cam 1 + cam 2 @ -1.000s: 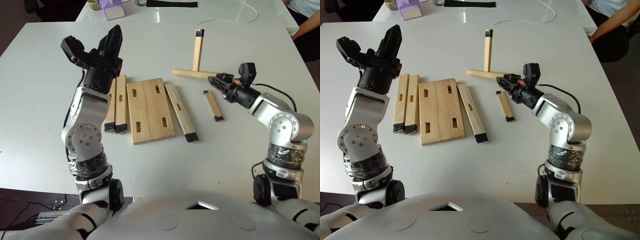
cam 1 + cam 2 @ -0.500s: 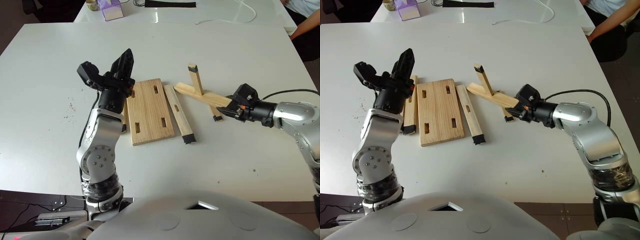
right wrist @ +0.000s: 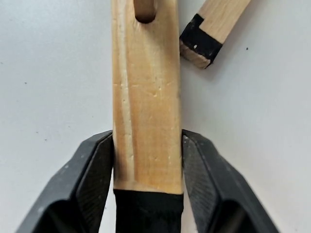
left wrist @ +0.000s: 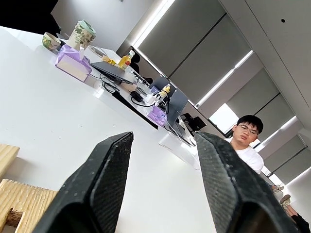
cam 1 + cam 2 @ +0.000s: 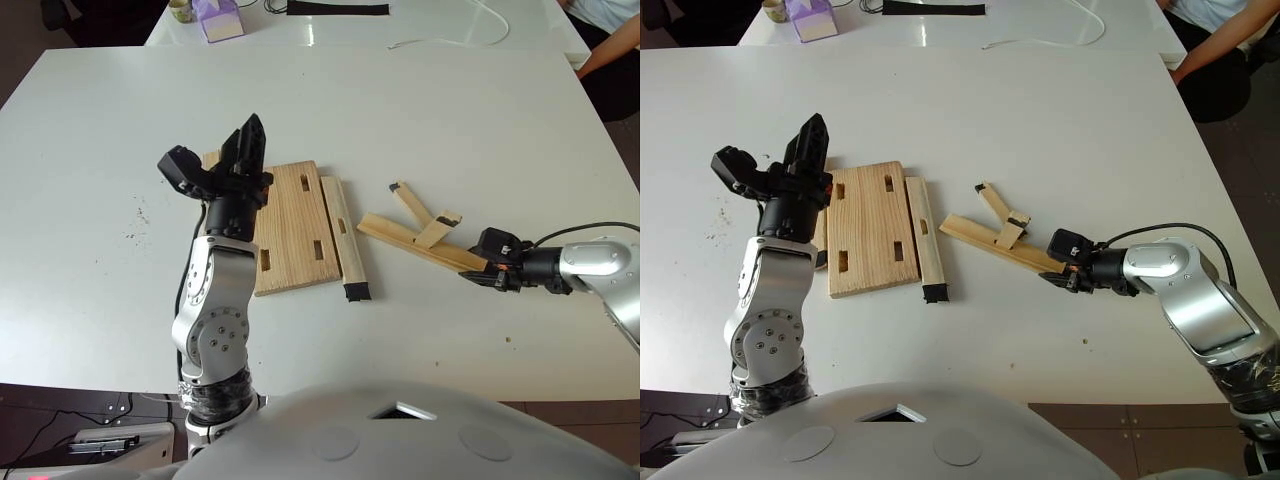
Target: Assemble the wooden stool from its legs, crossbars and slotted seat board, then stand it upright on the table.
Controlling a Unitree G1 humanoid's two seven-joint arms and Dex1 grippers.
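**A:** From the head, where does the risk sit?

**B:** The right gripper [image 5: 497, 271] is clamped on the very end of a leg [image 5: 415, 245]. A crossbar [image 5: 412, 203] seems pegged into that leg, which lies right of the slotted seat board [image 5: 290, 228]. Held that far out, I judge the leg could swing, loosen the joint, or knock the short loose piece [image 5: 436, 229] beside it.

**A:** Left wrist?

**B:** The left gripper [image 4: 163, 179] is partly open and empty, raised over the table. Coming down blind, it could jab the wood below.

**A:** Right wrist?

**B:** The pads [image 3: 95, 179] squeeze the leg just above its black cap. That is thin purchase, so it may slip.

**A:** Surroundings?

**B:** A white table [image 5: 480, 110]. Behind it a second table [image 5: 450, 15] carries a purple tissue box [image 5: 222, 17] and a white cable [image 5: 450, 40]. Grey blinds [image 4: 204, 53] cover large windows.
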